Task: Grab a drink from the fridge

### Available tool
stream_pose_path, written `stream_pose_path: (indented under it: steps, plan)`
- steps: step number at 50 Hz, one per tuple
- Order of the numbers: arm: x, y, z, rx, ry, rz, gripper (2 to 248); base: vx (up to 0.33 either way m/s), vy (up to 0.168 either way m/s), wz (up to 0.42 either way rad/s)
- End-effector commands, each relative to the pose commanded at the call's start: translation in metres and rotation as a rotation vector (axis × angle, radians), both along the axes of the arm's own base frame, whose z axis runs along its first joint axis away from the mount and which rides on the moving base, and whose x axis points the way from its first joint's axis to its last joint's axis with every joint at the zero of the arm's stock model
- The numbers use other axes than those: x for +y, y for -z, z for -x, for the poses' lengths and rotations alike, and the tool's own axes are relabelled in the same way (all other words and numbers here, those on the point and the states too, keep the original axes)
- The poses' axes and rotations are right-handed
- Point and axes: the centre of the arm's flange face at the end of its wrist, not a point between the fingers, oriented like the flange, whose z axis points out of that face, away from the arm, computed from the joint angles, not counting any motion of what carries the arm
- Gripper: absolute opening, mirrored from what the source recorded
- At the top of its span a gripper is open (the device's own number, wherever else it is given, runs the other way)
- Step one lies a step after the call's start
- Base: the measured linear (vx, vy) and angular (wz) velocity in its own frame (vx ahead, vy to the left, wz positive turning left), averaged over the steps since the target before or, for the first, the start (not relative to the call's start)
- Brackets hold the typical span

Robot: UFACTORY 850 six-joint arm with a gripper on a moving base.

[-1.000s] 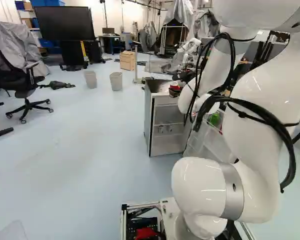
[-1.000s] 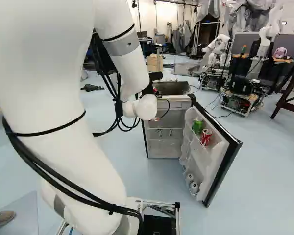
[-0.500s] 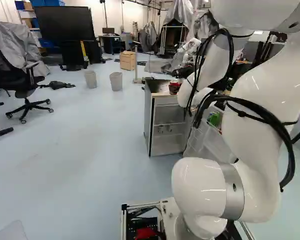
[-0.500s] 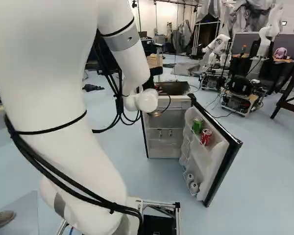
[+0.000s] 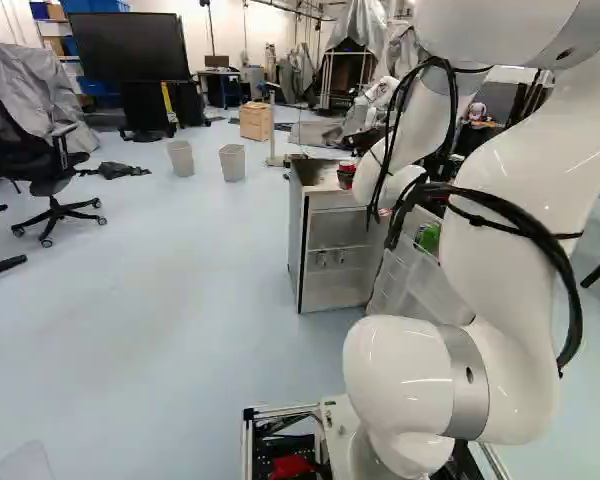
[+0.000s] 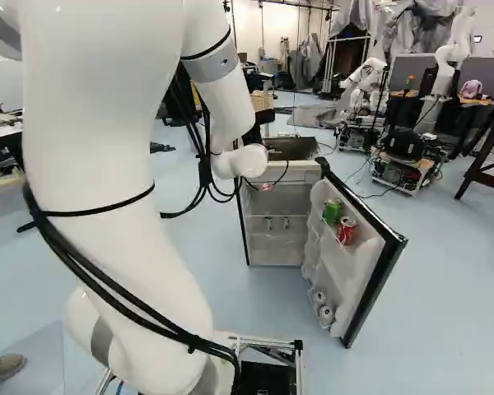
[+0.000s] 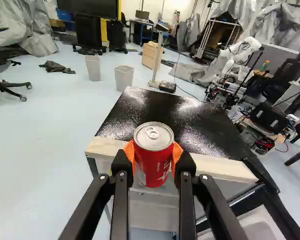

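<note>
Black gripper (image 6: 253,134) is mostly hidden behind the arm in the right base view. In the wrist view my gripper (image 7: 153,156) is shut on a red drink can (image 7: 154,156), its orange pads against both sides. The can is upright, in front of the fridge's dark top (image 7: 160,112) in that view. In the right base view the fridge (image 6: 285,210) stands with its door (image 6: 364,280) wide open. A green can (image 6: 333,211) and another red can (image 6: 346,230) sit in the upper door rack, with white-topped containers (image 6: 323,306) in the lower one.
Two bins (image 5: 232,162) and a wooden box (image 5: 255,121) stand beyond the fridge. An office chair (image 5: 50,190) and a large screen (image 5: 130,47) are at the left of the left base view. Another robot (image 6: 366,82) is at the far right, behind the open door.
My arm has moved a little on the level, and the held red can has gone with it in the left base view. Base, fridge and door have stayed put.
</note>
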Motion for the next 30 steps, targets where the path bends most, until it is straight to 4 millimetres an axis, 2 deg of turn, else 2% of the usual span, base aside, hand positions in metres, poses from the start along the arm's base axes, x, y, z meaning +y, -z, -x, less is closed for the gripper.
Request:
stream_pose_path:
  steps: [30]
  plan:
    - [-0.003,0.004,-0.041,-0.005,-0.014,0.006,93,0.000,0.000,0.000]
